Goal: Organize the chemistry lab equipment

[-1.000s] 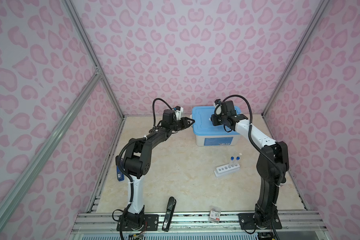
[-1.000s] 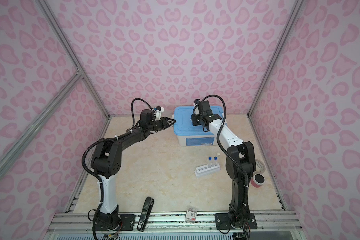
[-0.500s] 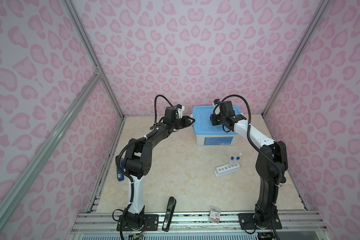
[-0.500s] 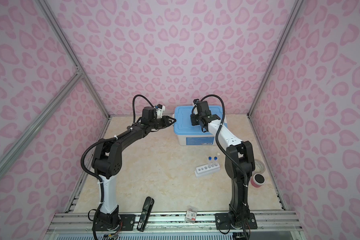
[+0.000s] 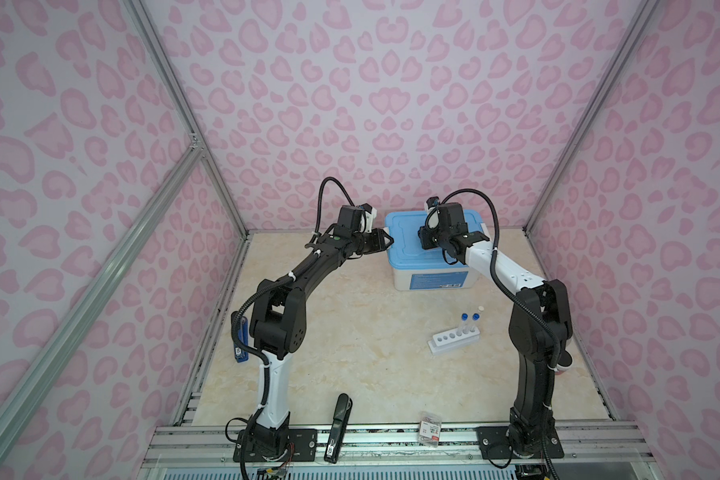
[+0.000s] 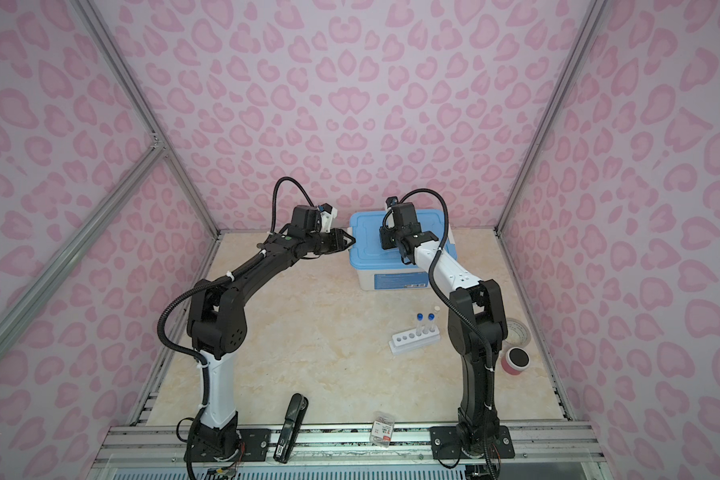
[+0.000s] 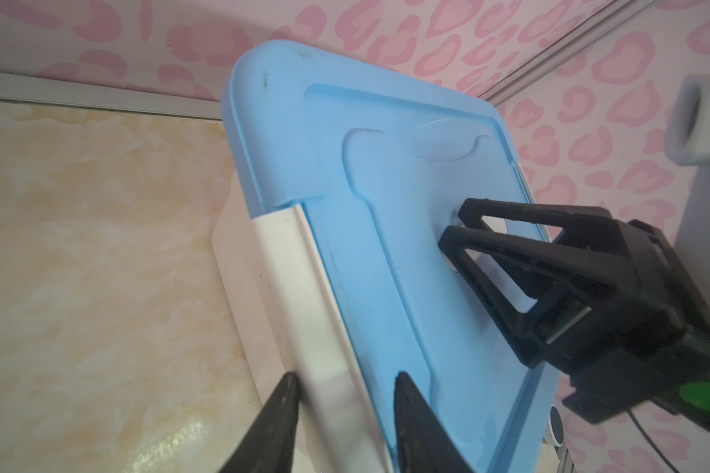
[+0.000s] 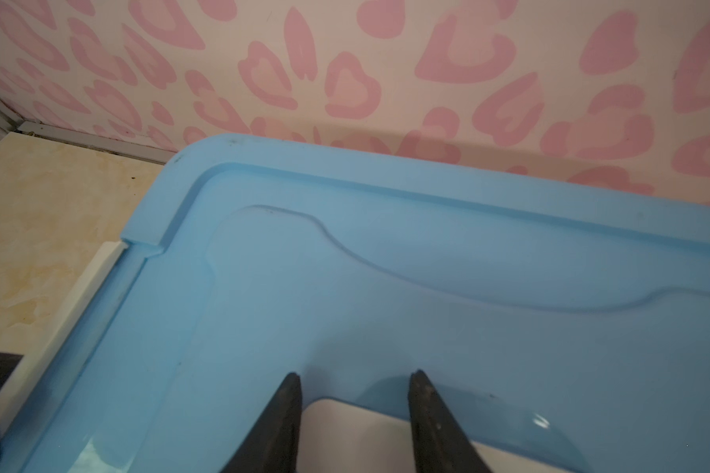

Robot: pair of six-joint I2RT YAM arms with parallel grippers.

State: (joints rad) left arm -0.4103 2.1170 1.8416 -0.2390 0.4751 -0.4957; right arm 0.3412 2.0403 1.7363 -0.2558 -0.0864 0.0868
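The big white plastic box with a blue lid (image 5: 406, 249) is sitting closed. The left gripper (image 7: 345, 379) is reaching around its side edge, the right gripper (image 8: 353, 376) around its white handle (image 8: 365, 430). Squeezing or not, I cannot tell. The white six-hole rack (image 5: 454, 341) of clear thin tubes (image 5: 463, 326) is standing in front of it.

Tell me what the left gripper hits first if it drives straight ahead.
Probably the white side latch at the edge of the blue lid: the open jaws of the left gripper straddle it. The gap left is hard to judge.
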